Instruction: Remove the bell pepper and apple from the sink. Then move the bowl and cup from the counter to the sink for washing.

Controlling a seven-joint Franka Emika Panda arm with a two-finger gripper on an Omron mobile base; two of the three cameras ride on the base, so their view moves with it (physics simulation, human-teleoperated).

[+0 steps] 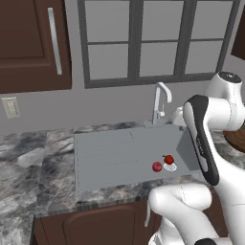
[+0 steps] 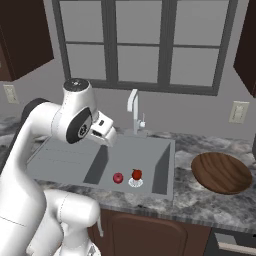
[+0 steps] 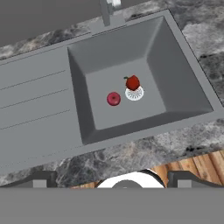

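Jaws released and empty above the sink, I see the bell pepper at the drain's 12 o'clock, apple at its 8; both look light, firm, slick, so I'd pinch across the widest part.

Left base view: the arm covers the right wall of the sink from 2 to 4 o'clock. The bowl is cut off by the right picture edge, with its far part behind the arm, leaving a thin brown sliver.

Right base view: the arm hides the drainboard's left end at 9 o'clock. The claw itself is concealed behind the wrist housing.

Hand view: the faucet is cropped by the top edge at 12 o'clock; its spout is outside the frame. The worktop is cropped at 3 o'clock.

The apple is large enough in the hand view for its paler patch to be resolved.
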